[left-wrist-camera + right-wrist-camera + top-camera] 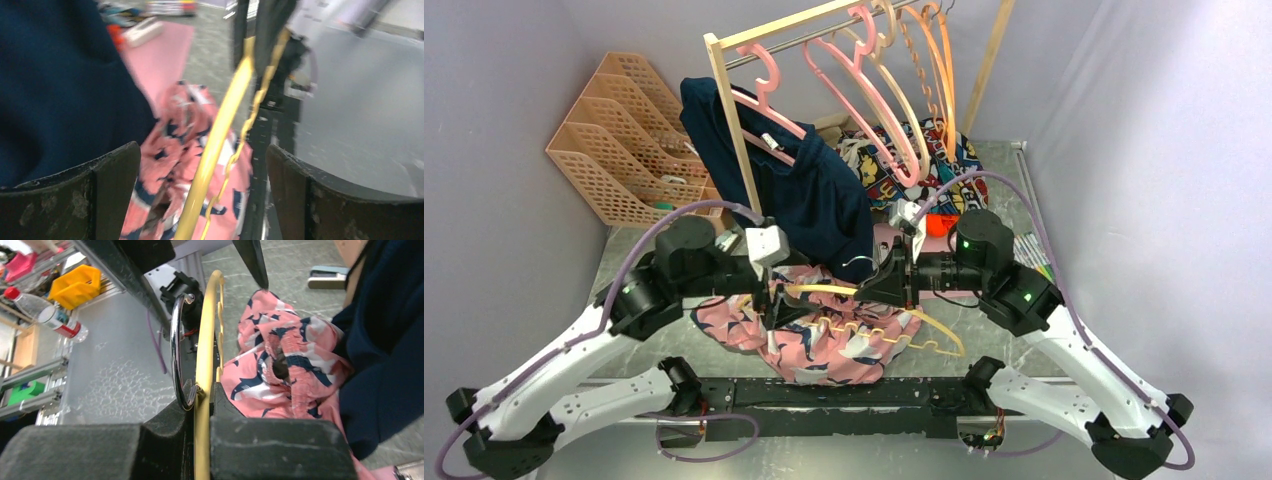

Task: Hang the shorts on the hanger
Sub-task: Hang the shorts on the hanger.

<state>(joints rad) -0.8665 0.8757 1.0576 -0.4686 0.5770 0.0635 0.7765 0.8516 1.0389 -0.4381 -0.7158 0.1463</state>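
Note:
The salmon-pink shorts (819,345) with navy and white shapes lie crumpled on the table between the two arms. The pale yellow hanger (924,325) is held slanted high above them, its silver hook (174,350) beside my right fingers. My right gripper (202,400) is shut on the hanger (206,335) close to the hook. My left gripper (202,150) is open, its dark fingers (115,190) wide apart on either side of the hanger's bar (220,130) without touching it, with the shorts (170,150) below. In the top view, the left gripper (776,305) sits at the hanger's left end and the right gripper (886,285) near its middle.
A wooden rack (729,110) behind carries pink and orange hangers (864,90) and a navy garment (824,200) that hangs down to the shorts. A cartoon-print cloth (929,150) lies at the back. A peach file organiser (624,140) stands at the back left.

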